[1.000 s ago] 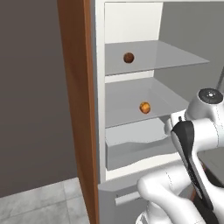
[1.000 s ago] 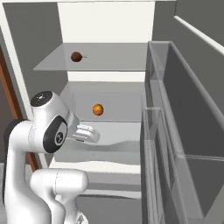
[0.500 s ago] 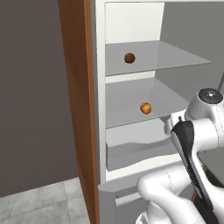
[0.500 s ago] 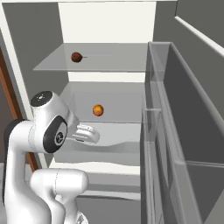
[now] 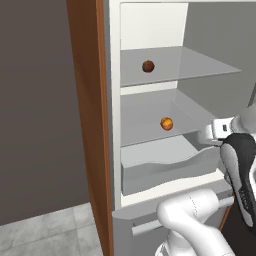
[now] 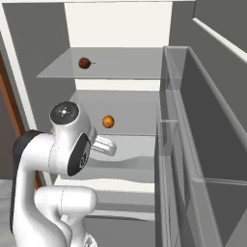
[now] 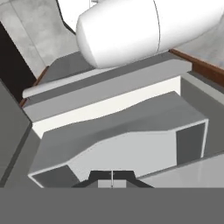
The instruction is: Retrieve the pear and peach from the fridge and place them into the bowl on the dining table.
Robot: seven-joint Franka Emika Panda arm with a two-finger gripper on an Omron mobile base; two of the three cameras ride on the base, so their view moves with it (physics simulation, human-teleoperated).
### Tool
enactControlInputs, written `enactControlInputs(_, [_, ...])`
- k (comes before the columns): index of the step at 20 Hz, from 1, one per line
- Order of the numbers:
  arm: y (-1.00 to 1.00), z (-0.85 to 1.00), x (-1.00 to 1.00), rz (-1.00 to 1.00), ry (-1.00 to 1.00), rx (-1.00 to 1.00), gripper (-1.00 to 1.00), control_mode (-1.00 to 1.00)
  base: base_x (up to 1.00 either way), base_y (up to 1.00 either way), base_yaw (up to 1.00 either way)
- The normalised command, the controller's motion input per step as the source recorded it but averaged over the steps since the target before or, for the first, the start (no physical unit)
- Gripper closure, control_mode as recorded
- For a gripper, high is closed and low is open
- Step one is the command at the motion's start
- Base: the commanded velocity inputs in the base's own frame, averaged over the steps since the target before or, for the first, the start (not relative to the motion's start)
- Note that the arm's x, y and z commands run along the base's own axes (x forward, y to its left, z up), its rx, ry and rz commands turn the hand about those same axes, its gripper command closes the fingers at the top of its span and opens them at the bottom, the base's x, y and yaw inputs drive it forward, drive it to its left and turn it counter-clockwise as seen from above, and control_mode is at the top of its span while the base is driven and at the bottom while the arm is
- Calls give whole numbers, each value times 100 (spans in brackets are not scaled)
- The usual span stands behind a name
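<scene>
Grey floor tiles lie at the bottom, beside a dark grey wall and a tall brown wooden panel. Right next to that panel stands the fridge, and it is wide open. Its door swings out to the right in the right base view, with grey racks along the inside.

Closest to the cameras is the white robot arm. Its gripper shows at the bottom of the hand view, and the two small dark fingers are pressed together with nothing between them. The hand looks down at the lower drawer, which has a grey wavy front and a white edge. The gripper is just above and in front of that drawer and is not touching any fruit.

A bit farther back, on the middle grey shelf, sits a small round orange fruit. In the right base view the same fruit sits just past the arm's wrist.

Farthest and highest is the top shelf. A small brown fruit sits there, well apart from the orange one. It has a thin stem sticking out in the right base view. I cannot tell which fruit is the pear and which is the peach.
</scene>
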Motion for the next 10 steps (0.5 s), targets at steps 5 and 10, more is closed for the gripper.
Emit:
enactControlInputs(5, [9,72,-8,7,-23,9,100,-100,0,0,0])
enactControlInputs(10, [37,86,-7,0,-10,-12,100,-100,0,0,0])
